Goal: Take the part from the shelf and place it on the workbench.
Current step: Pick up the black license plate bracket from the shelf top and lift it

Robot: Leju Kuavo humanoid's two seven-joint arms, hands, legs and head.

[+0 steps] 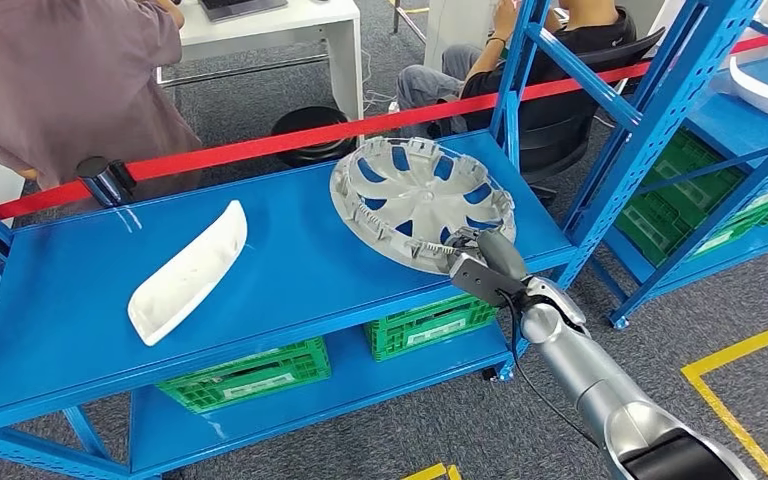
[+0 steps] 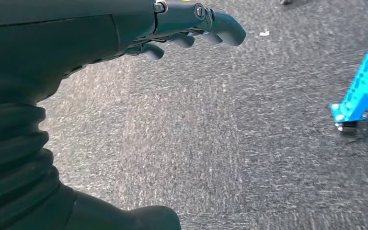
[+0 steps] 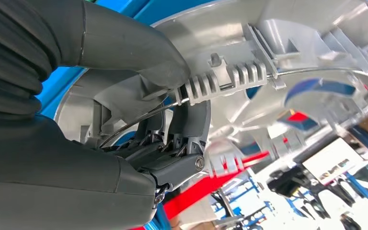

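A silver hubcap [image 1: 415,195] lies inner side up on the right part of the blue shelf top [image 1: 290,240], its near rim at the shelf's front edge. My right hand [image 1: 480,262] grips that near rim. In the right wrist view the thumb [image 3: 124,43] presses on the hubcap's [image 3: 278,81] ribbed clip edge, with the darker fingers [image 3: 187,139] on the rim's other side. A white curved part [image 1: 188,270] lies on the left of the same shelf. My left hand [image 2: 124,28] hangs over grey carpet with its fingers apart and nothing in them.
A red tape barrier [image 1: 260,145] runs behind the shelf, with two people beyond it. Green crates [image 1: 250,375] stand on the lower level. A second blue rack [image 1: 720,130] stands to the right, and yellow floor tape [image 1: 740,370] marks the carpet.
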